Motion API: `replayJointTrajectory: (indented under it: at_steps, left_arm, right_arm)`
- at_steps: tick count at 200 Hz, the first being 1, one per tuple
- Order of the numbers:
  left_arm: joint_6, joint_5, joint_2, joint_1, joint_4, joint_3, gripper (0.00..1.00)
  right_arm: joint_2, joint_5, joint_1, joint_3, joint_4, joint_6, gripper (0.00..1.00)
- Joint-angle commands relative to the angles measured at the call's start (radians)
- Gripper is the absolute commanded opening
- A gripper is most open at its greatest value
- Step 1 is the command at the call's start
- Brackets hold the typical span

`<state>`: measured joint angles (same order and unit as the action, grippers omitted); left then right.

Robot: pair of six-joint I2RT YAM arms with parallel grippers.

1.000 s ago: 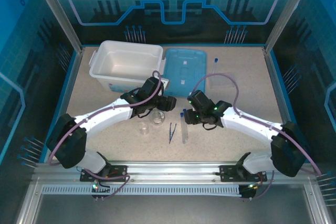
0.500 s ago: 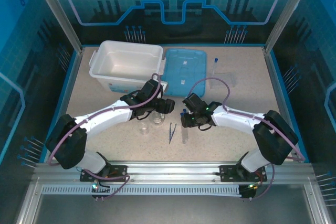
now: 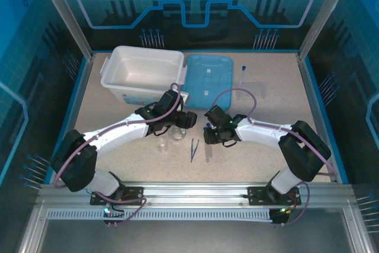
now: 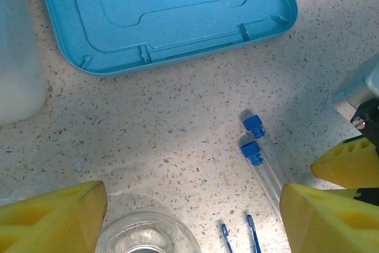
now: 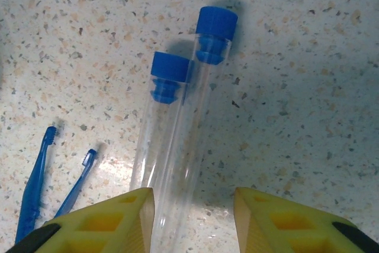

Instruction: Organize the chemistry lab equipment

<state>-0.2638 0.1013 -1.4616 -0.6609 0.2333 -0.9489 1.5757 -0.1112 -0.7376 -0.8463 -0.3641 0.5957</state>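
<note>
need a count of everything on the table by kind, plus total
Blue-capped tubes: 3 (two side by side, one right of the lid)
Glass vessels: 2
Tweezers: 1
White tub: 1
Light-blue lid: 1
Clear plastic item: 1
Total: 9

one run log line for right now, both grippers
left gripper: open, above glass vessel | right gripper: open over two blue-capped tubes lying on table | tweezers: on table beside tubes
</note>
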Motion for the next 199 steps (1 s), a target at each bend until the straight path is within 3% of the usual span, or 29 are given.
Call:
replayJointTrajectory:
  at_steps: [1, 73, 199]
  left_arm:
    - [-0.012, 0.003, 0.034, 0.006, -0.012, 0.009, 0.78]
    - [-0.012, 0.003, 0.038, 0.006, -0.014, 0.015, 0.78]
    - [-0.012, -0.015, 0.031, 0.006, -0.018, 0.01, 0.78]
  right_arm:
    - [0.021, 0.005, 0.014, -0.024, 0.008, 0.009, 0.41]
    - [0.04, 0.005, 0.018, -0.027, 0.011, 0.009, 0.41]
    - [0.022, -0.137, 0.06, -0.069, -0.128, -0.027, 0.34]
